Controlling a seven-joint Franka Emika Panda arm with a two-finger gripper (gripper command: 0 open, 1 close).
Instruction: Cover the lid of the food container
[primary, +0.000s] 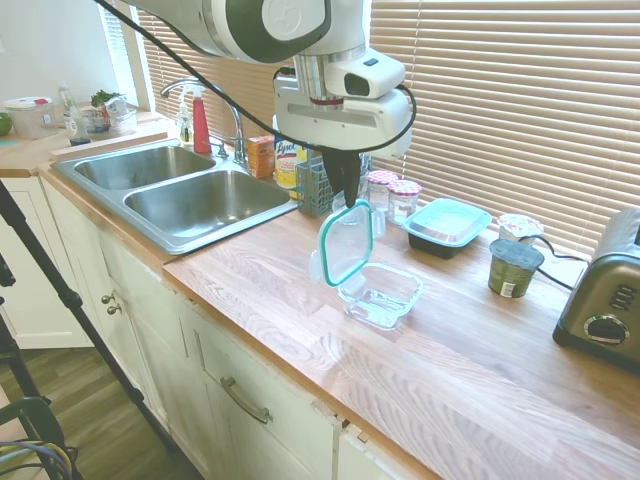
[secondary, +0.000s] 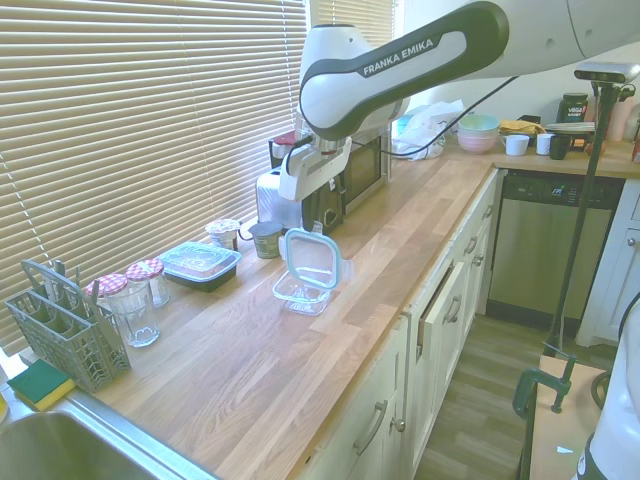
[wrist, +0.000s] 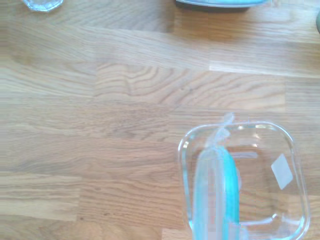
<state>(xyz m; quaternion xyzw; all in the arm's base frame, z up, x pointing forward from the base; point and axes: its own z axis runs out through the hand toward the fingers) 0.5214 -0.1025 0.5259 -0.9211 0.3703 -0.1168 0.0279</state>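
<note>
We read "FRANKA EMIKA" on the white arm (secondary: 390, 55). The yellow canister (primary: 288, 160) by the sink (primary: 200, 200) seems to say "Lysol".

A long wooden butcher-block surface (primary: 480, 370) runs beneath a window covered by closed horizontal blinds (primary: 500, 90), with daylight glowing through the slats. A stainless double sink (primary: 185, 190) sits at one end. Cream cabinets (primary: 230, 390) with metal handles stand below, above a grey-brown wood-look floor (secondary: 480, 420). A dishwasher (secondary: 545, 240) fills the far corner.
</note>
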